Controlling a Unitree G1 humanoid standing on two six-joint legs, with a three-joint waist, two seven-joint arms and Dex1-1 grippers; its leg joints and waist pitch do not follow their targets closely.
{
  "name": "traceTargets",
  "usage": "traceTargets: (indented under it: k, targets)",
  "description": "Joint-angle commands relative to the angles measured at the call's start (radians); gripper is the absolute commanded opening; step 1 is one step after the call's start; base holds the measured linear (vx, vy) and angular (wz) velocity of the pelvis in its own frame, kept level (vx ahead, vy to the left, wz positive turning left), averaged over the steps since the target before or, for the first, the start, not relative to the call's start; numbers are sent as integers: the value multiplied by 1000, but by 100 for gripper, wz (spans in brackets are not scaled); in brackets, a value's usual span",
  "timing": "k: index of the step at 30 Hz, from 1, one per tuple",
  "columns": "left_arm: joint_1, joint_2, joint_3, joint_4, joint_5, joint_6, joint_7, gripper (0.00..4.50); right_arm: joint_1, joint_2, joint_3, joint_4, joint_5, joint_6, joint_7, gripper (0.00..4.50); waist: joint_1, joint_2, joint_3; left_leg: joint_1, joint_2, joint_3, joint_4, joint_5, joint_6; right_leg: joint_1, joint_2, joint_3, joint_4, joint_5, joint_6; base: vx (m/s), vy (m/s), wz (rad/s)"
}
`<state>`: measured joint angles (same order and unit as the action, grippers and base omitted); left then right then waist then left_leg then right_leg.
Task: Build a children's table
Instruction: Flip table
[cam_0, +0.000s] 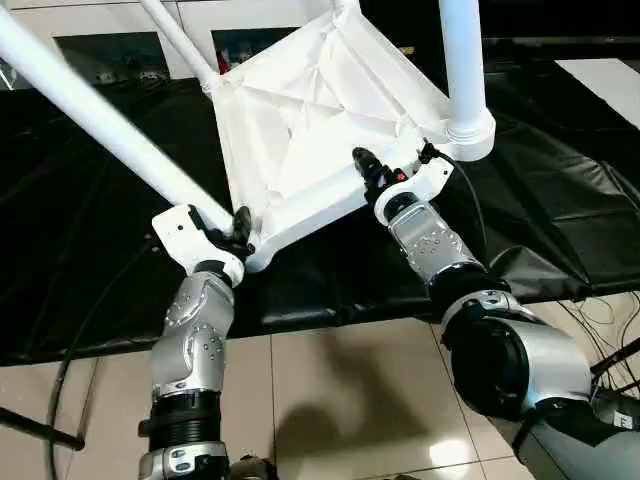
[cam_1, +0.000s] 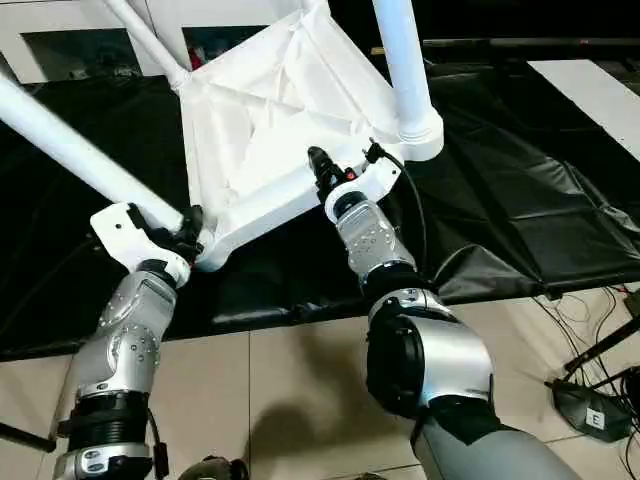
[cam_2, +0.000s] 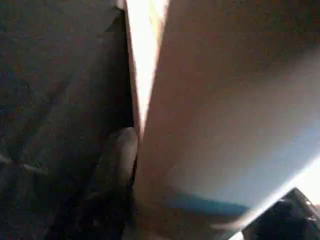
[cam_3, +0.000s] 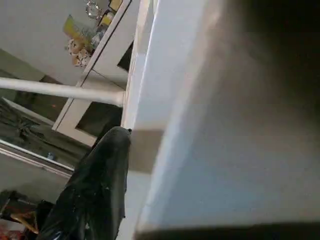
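**Status: table top tilted up, right hand on its near edge, left hand on the left leg**

1. Left leg (cam_0: 90, 115): long white tapered tube, runs from the far-left of the view down to the near-left corner socket of the top; seated there.
2. Left hand (cam_0: 238, 228): at that near-left corner, black fingers (cam_2: 117, 160) gripping the leg. Left wrist view shows one finger flat against the white leg w/ the leg between it and the other finger. State: clamped on the leg.
3. Top (cam_0: 310, 120): white plastic, ribbed underside facing the head camera, tilted steeply. Near-left corner sits lowest, close to the black sheet (cam_0: 90, 260); whether it touches the sheet can't be told. Sheet covers a work table standing above the tan tiles (cam_0: 340, 400).
4. Second leg (cam_0: 178, 42): thinner in view, joins the far-left corner, runs off toward the rear.
5. Right hand (cam_0: 372, 172): on the near long edge, approx. mid-to-right. Right wrist view shows one black finger (cam_3: 95, 190) pressed along the white edge; grip reads as pinching the rim.
6. Right leg (cam_0: 463, 65): upright tube, seated in the round socket at the near-right corner, just beside the right hand.
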<state>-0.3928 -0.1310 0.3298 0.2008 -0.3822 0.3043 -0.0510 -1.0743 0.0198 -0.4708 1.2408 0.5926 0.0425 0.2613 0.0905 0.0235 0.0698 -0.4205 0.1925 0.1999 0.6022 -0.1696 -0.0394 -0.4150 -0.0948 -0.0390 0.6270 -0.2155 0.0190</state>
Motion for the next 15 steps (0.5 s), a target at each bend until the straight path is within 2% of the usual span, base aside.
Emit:
traceTargets:
  k: [1, 2, 6, 8, 10, 11, 14, 15]
  targets:
    - [12, -29, -4, 33, -25, 32, -9, 305, -24, -9, 13, 14, -44, -14, -37, 231, -4, -17, -70, 37, 34, -8, -57, -50, 141, 43, -37, 23, -53, 67, -274, 0, 0, 0]
    - [12, -23, 12, 22, -37, 11, -16, 324, -26, -15, 13, 11, -49, -18, -37, 231, -4, -19, -69, 36, 35, -8, -58, -57, 141, 44, -39, 23, -55, 55, -268, 0, 0, 0]
    - [24, -17, 20, -17, -68, -43, -68, 342, -26, -27, 13, 6, -53, -21, -37, 230, -5, -18, -70, 37, 36, -9, -58, -51, 136, 43, -38, 23, -52, 63, -267, 0, 0, 0]
    - [44, -18, 39, -82, -127, -84, -127, 344, -23, -49, 6, -2, -50, -27, -40, 230, -3, -20, -72, 36, 36, -9, -57, -40, 138, 45, -40, 23, -48, 86, -275, 0, 0, 0]
    - [47, -17, 49, -94, -140, -99, -135, 344, -21, -58, 2, -5, -49, -29, -42, 230, -4, -20, -72, 34, 37, -9, -56, -35, 140, 46, -40, 23, -47, 93, -278, 0, 0, 0]
    - [49, -14, 61, -106, -159, -114, -141, 344, -18, -69, -1, -7, -48, -31, -43, 230, -3, -20, -72, 38, 37, -7, -54, -29, 146, 43, -36, 22, -46, 115, -281, 0, 0, 0]
    - [51, -8, 79, -135, -191, -142, -162, 344, -8, -99, -3, -17, -52, -33, -43, 230, 1, -21, -71, 39, 37, -5, -54, -36, 147, 44, -36, 23, -46, 104, -278, 0, 0, 0]
    - [51, -4, 83, -151, -207, -150, -180, 344, -3, -114, -3, -20, -54, -33, -45, 230, 2, -19, -72, 39, 38, -6, -54, -37, 145, 43, -36, 23, -46, 101, -277, 0, 0, 0]
